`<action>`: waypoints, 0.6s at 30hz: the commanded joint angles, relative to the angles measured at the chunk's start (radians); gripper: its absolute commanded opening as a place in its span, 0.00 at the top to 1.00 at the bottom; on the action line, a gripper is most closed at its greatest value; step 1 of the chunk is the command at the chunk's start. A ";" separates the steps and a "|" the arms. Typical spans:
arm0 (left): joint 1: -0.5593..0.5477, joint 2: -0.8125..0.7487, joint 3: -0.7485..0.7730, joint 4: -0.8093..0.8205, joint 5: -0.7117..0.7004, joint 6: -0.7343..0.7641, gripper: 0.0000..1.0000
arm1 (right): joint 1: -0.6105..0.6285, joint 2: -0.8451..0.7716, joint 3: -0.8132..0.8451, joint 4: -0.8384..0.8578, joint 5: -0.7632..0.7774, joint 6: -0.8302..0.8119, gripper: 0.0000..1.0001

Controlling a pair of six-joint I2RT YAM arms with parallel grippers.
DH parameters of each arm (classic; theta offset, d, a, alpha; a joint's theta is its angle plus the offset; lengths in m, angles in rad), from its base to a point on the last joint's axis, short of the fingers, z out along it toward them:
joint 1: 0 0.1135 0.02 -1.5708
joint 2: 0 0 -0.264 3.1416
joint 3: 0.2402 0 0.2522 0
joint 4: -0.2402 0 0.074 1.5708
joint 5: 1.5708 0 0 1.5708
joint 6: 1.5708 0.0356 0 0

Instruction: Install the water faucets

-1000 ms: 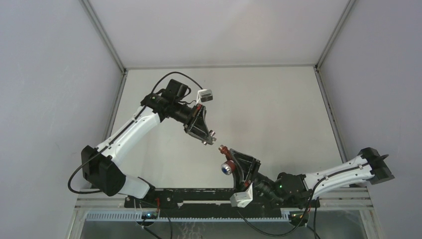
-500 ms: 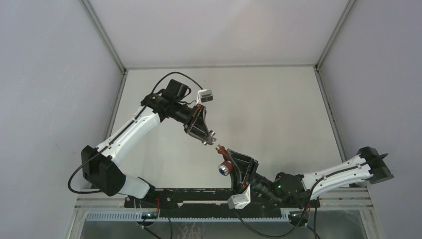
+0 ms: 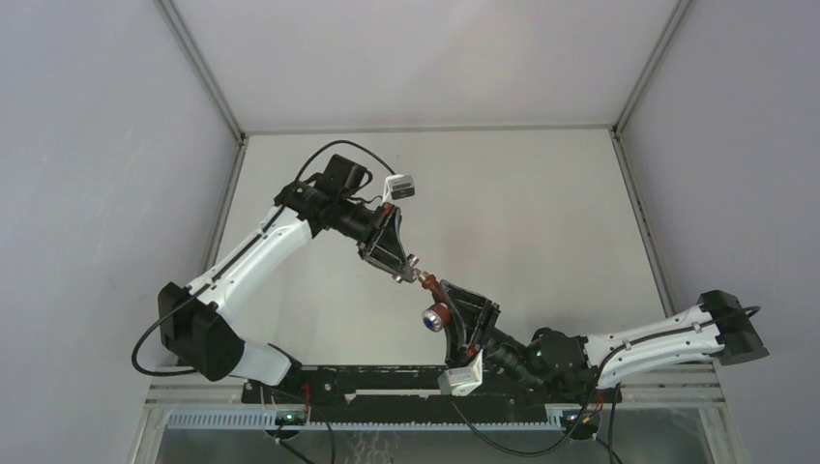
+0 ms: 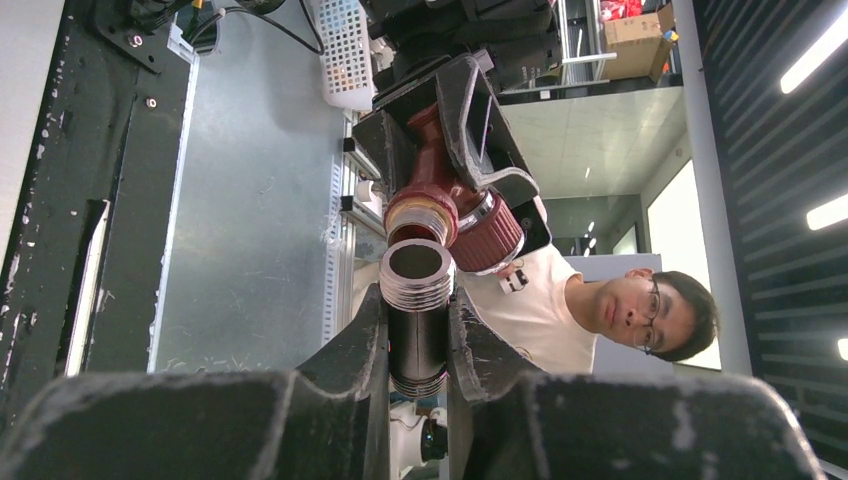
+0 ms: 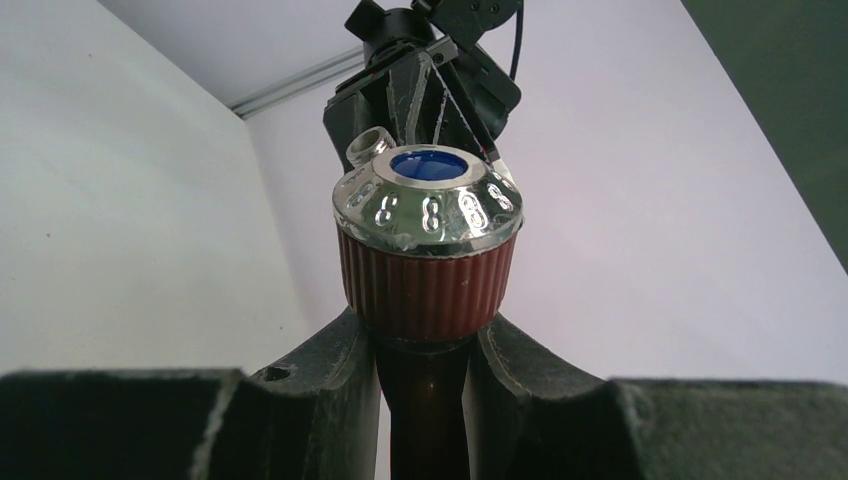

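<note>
My left gripper is shut on a short silvery threaded metal fitting, which stands between its fingers with the open threaded end pointing outward. My right gripper is shut on the neck of a reddish-brown water faucet, just below its ribbed knob with a silver cap and blue centre. In the left wrist view the faucet's brass-rimmed inlet sits right at the fitting's end, slightly offset. Both are held in the air above mid-table. The fitting peeks out behind the knob.
The white table is boxed in by grey walls on three sides. A black rail and a slotted cable duct run along the near edge by the arm bases. A person sits beyond the front edge.
My right arm has carried the faucet up and to the left until its inlet meets the fitting. The left arm has barely moved. Both grips are unchanged.
</note>
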 commanded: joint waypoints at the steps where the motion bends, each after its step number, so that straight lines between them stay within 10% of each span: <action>1: -0.009 -0.034 0.018 0.017 0.035 -0.013 1.00 | -0.016 0.003 0.040 0.066 -0.034 -0.003 1.00; 18: -0.018 -0.050 0.004 0.018 0.040 -0.006 1.00 | -0.014 0.044 0.041 0.138 -0.058 0.009 1.00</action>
